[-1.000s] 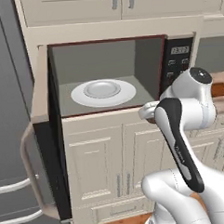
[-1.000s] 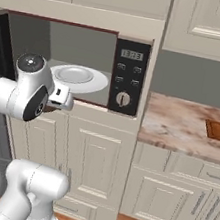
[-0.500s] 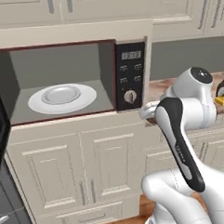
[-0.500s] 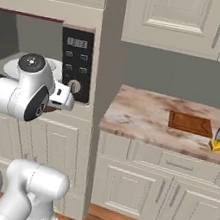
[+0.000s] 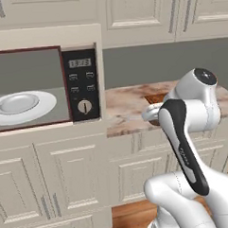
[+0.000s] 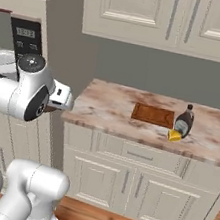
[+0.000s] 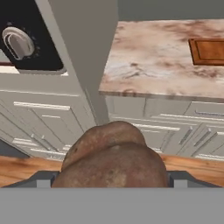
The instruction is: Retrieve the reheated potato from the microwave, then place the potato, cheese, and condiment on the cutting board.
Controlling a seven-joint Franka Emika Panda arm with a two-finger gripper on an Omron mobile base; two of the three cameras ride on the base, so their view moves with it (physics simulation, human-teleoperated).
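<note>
Hand view puts the potato at six o'clock, a brown lump clamped between the fingers, with the microwave knob at ten o'clock and the cutting board at two o'clock on the marble table. Right base view shows the cutting board near the table's middle, the condiment just beside it at three o'clock and the cheese touching the bottle's foot at six o'clock. Left base view has the microwave standing open at nine o'clock, a white plate inside it.
</note>
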